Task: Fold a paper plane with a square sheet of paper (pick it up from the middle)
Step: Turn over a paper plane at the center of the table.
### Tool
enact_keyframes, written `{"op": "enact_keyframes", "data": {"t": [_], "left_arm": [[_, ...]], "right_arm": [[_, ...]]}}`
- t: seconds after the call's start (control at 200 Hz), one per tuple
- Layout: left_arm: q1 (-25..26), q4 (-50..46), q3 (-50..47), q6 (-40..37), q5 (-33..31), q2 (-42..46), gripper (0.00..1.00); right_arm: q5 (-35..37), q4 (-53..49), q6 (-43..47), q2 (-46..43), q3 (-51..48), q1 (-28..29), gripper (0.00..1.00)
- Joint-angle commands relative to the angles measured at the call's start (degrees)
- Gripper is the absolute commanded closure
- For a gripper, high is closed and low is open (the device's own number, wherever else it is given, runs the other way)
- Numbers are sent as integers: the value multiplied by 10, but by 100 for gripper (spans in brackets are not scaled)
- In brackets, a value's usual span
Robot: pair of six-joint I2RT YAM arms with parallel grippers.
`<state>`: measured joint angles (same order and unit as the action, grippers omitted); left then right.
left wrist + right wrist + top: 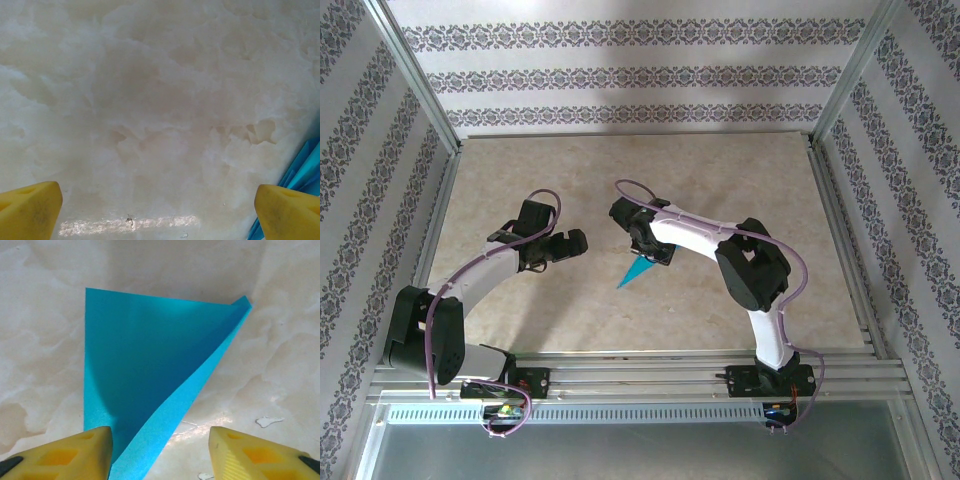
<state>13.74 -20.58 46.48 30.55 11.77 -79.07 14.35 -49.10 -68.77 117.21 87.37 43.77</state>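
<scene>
The square sheet of paper is folded into a teal-blue paper plane (636,271), a narrow dart lying on the table with its sharp tip toward the near left. In the right wrist view the paper plane (145,360) spreads wide at the far end. One raised flap runs down between my fingers, close to the left fingertip (95,450). My right gripper (160,445) straddles its narrow end with jaws apart, not clamped; in the top view this right gripper (650,250) sits over the paper. My left gripper (570,243) hovers just left of it, wide open (157,200), with the paper's edge (306,167) beside its right fingertip.
The table (720,170) is pale marbled stone, ringed by patterned walls and a metal frame (835,230). Both arm bases are bolted to the rail (640,380) at the near edge.
</scene>
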Motion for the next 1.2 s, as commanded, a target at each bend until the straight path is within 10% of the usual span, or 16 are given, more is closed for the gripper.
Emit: {"op": "enact_keyframes", "data": {"t": [0.0, 0.774, 1.194], "left_arm": [[-7, 13, 1, -7, 5, -6, 1], [-11, 10, 9, -2, 16, -3, 0], [-23, 88, -17, 39, 110, 48, 5]], "right_arm": [[15, -24, -29, -35, -19, 8, 50], [-9, 130, 54, -113, -95, -6, 95], [-327, 529, 194, -154, -222, -67, 95]]}}
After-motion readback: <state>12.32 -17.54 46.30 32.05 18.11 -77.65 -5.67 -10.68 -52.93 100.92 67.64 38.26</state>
